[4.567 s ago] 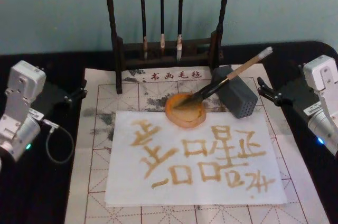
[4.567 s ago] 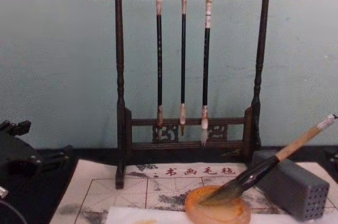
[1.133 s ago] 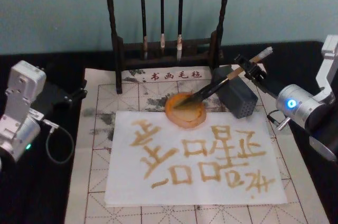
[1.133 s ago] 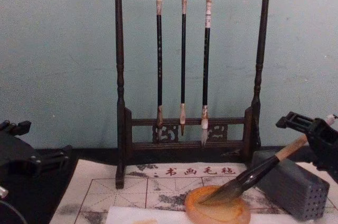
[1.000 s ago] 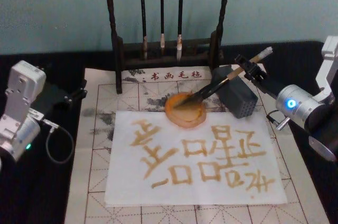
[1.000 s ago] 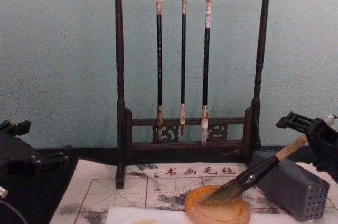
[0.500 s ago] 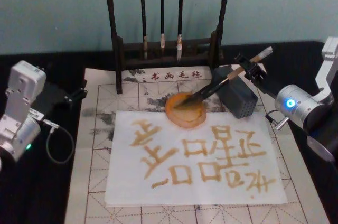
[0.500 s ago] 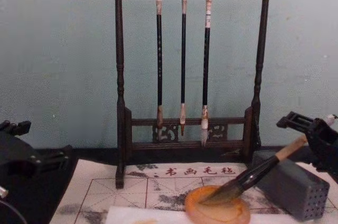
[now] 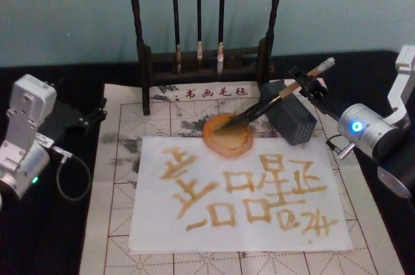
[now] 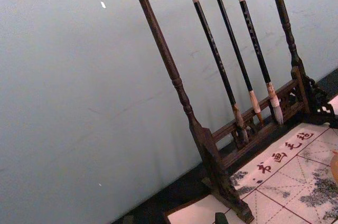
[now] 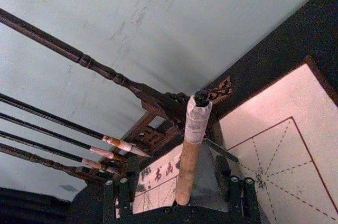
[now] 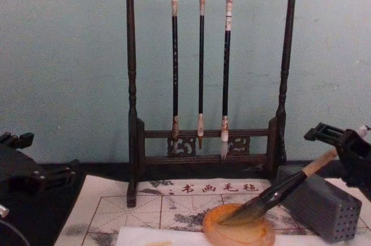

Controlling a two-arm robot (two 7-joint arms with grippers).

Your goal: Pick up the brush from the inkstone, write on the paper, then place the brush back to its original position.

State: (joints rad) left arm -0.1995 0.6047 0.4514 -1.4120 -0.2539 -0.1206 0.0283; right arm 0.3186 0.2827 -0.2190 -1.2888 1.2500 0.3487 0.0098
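The brush [image 9: 272, 101] lies slanted, its dark tip in the round orange inkstone [image 9: 227, 135] and its tan handle propped on a grey block [image 9: 292, 119]. My right gripper [image 9: 303, 83] straddles the upper handle, open, a finger on each side. In the right wrist view the handle [image 11: 190, 150] stands between the spread fingers [image 11: 117, 197] of the right gripper [image 11: 182, 197]. In the chest view the right gripper [image 12: 327, 153] is at the right edge over the brush [image 12: 278, 191] handle and grey block. The white paper [image 9: 240, 197] bears several amber characters. My left gripper [image 9: 97, 114] is parked far left, open.
A dark wooden rack [image 9: 204, 61] with three thin hanging brushes [image 12: 201, 66] stands behind the inkstone. The gridded felt mat [image 9: 120, 158] lies under the paper on a black table. The grey block [image 12: 319, 202] has small holes in its end. A cable loops by the left arm.
Since 4.6 s ago my right gripper has come in from its parked spot to straddle the brush handle. Over the last second it has hardly moved; the brush lies as before.
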